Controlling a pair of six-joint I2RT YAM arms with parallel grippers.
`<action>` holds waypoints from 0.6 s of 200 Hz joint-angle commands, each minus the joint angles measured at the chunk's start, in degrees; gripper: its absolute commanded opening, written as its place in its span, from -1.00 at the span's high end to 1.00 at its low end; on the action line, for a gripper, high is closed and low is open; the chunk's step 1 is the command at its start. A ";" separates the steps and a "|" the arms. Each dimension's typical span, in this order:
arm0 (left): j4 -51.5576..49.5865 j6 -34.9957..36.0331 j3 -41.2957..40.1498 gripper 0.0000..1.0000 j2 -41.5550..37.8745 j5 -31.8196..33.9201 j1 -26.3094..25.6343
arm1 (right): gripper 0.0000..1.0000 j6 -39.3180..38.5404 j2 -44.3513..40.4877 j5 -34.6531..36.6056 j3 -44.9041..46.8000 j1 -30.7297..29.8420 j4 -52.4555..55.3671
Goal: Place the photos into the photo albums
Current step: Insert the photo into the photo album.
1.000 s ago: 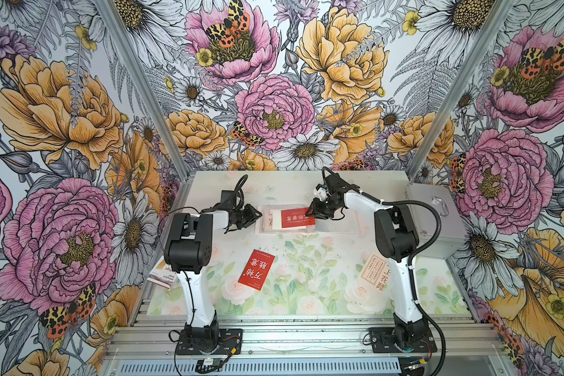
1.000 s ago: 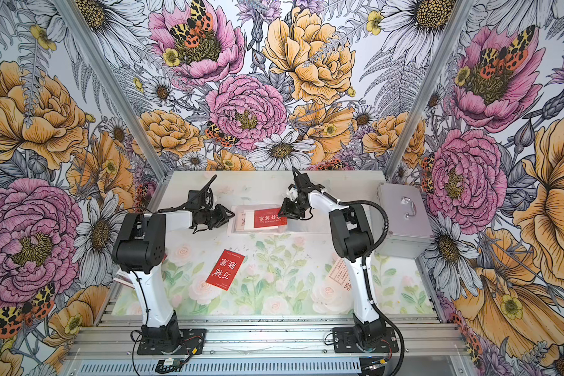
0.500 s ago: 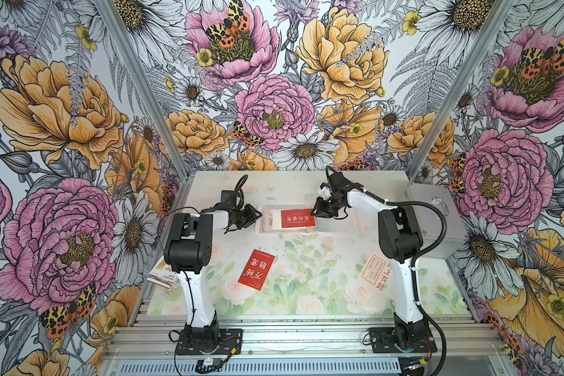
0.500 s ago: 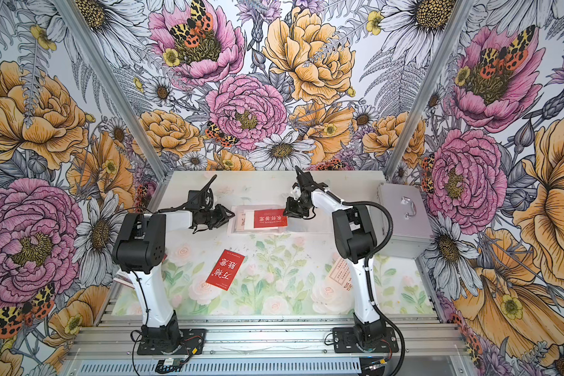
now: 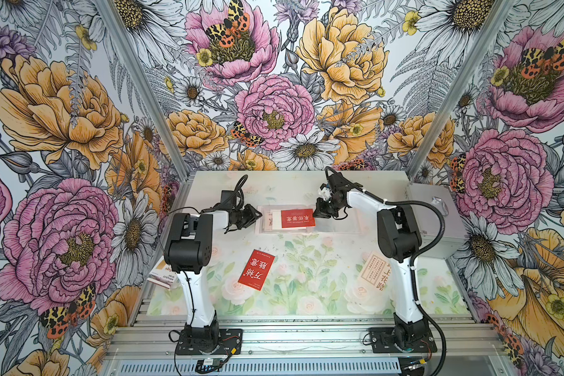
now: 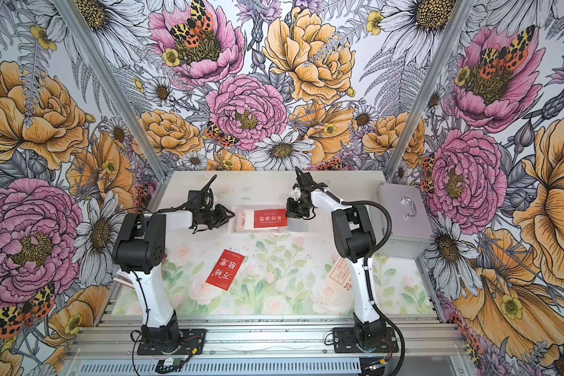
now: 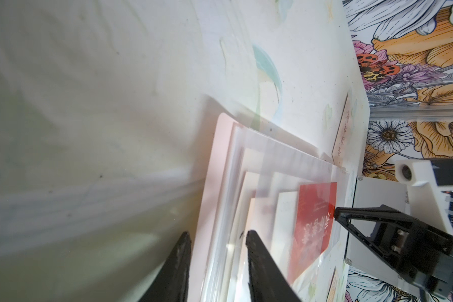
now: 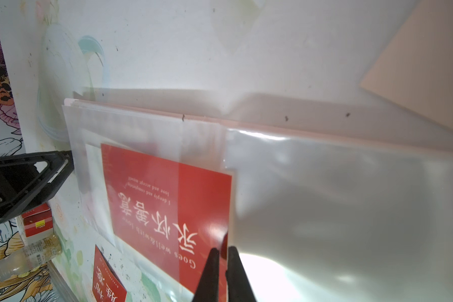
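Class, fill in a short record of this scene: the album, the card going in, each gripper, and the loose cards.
photo album: open, flat, at the back middle of the table
red card in sleeve: partly inside a clear sleeve page
right gripper: shut on that card's edge
left gripper: jaws apart at the album's edge nearest it
loose red card: flat, in front of the album
cream card: flat, right of the loose red card, partly hidden
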State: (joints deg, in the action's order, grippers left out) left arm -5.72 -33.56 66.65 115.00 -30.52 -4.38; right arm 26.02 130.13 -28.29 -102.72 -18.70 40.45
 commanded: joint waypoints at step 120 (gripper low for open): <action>0.88 0.26 0.67 0.26 -0.96 -1.29 -0.62 | 0.86 1.16 7.21 -5.72 -7.58 -3.18 0.25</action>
State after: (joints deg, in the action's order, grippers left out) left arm -5.72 -33.58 66.65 115.00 -30.52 -4.38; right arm 26.46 135.13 -32.08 -107.74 -21.23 40.73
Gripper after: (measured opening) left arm 0.371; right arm 0.068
